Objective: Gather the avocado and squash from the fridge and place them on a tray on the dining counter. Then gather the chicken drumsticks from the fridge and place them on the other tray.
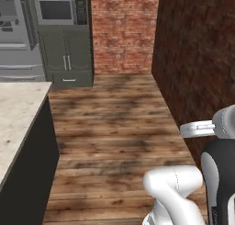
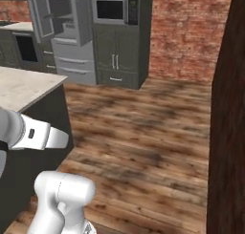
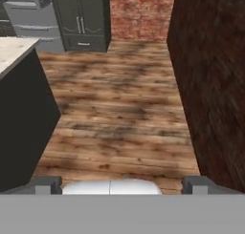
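Note:
The dining counter with its beige speckled top and dark base runs along the left; it also shows as the dining counter and the dining counter. The grey fridge stands at the far left, and the fridge has an upper door swung open. My gripper is open over the wood floor, its two dark fingertips wide apart with nothing between them. The avocado, squash, chicken drumsticks and both trays are out of view.
A dark cabinet column with a microwave stands beside the fridge. A dark brick wall closes the right side and a red brick wall the back. The wood floor lies between counter and wall.

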Robot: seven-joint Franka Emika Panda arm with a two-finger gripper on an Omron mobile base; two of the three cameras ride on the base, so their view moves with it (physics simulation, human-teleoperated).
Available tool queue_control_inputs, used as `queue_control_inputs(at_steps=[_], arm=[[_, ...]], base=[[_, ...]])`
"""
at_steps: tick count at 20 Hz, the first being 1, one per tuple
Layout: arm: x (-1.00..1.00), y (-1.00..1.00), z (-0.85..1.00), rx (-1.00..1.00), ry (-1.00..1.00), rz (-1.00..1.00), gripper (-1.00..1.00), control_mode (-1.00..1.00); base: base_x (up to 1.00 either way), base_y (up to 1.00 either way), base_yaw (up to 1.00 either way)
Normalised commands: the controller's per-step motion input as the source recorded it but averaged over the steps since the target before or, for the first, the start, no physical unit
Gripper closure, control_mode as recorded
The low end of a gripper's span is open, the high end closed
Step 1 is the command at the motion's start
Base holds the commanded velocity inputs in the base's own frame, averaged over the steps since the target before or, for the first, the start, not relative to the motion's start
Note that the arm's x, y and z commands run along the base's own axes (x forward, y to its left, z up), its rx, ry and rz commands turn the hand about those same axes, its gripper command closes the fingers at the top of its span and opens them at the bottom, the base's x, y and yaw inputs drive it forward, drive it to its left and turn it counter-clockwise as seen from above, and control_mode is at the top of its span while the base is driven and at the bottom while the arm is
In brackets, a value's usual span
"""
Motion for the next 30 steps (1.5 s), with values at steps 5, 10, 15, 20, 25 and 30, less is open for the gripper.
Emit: queue_control_inputs(at_steps=[5,10,15,20,25,30], arm=[[0.0,0.0,0.0,0.0,0.0,0.0,-1.0,1.0],[0.0,0.0,0.0,0.0,0.0,0.0,-1.0,1.0],[0.0,0.0,0.0,0.0,0.0,0.0,-1.0,1.0],[0.0,0.0,0.0,0.0,0.0,0.0,-1.0,1.0],[0.0,0.0,0.0,0.0,0.0,0.0,-1.0,1.0],[0.0,0.0,0.0,0.0,0.0,0.0,-1.0,1.0]], base=[[0.92,-0.66,0.33],[0.94,-0.63,0.34],[0.93,-0.6,0.35],[0.94,-0.6,0.36],[0.95,-0.61,0.35],[0.95,-0.61,0.35]])
